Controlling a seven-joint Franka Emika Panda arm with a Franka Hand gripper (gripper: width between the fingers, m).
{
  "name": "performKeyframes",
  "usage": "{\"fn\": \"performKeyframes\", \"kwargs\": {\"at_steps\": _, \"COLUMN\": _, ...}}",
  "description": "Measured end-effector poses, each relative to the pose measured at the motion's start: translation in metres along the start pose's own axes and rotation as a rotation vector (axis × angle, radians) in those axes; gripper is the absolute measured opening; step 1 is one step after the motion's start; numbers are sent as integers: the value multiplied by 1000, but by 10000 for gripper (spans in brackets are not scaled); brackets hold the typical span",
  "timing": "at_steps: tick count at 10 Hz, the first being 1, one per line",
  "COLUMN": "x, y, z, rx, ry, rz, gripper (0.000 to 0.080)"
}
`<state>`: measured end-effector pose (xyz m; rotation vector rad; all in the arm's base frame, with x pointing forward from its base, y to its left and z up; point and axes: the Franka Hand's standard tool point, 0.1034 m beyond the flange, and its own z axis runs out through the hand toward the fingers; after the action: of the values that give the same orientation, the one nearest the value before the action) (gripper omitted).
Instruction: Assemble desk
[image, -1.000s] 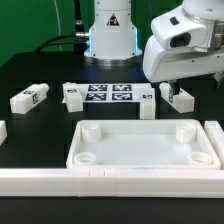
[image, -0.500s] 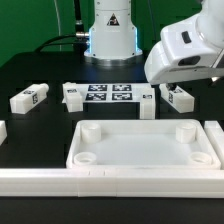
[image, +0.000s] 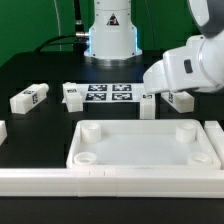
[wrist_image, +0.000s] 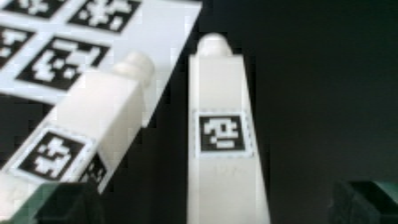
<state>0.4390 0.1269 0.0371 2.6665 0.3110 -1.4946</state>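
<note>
The desk's tabletop (image: 140, 146) lies flat and rim up, apart from the gripper on the exterior camera's side of it. Its corner sockets (image: 90, 131) are all empty, so no leg is fitted. The step in hand looks like fetching a first leg.

The Panda arm (image: 192, 62) leans in from the exterior view's right, wrist pitched down toward the row of parts beyond the tabletop. The marker board (image: 108, 94) lies just off to one side of the gripper.

In the wrist view one leg (wrist_image: 217, 130) lies lengthwise right beneath the gripper (wrist_image: 214, 205). Its fingers (wrist_image: 61, 204) are spread wide to either side of that leg and hold nothing. A second leg (wrist_image: 86, 135) lies just beside it, toward the marker board and close to one finger. A further leg (image: 30, 99) rests well apart from the gripper, past the board.

The next move probably calls for a straight descent. One finger must slip into the narrow gap between the two legs without nudging the neighbour, then both close across the centred leg.
</note>
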Motion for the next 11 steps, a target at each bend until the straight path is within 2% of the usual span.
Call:
{"fn": "performKeyframes", "kwargs": {"at_steps": 9, "x": 23, "y": -3, "z": 21, "rx": 6, "ry": 43, "rz": -8, "gripper": 649}}
{"fn": "performKeyframes", "kwargs": {"at_steps": 10, "x": 23, "y": -3, "z": 22, "rx": 5, "ry": 43, "rz": -9, "gripper": 601}}
{"fn": "performKeyframes", "kwargs": {"at_steps": 11, "x": 23, "y": -4, "z": 23, "rx": 6, "ry": 43, "rz": -9, "gripper": 601}}
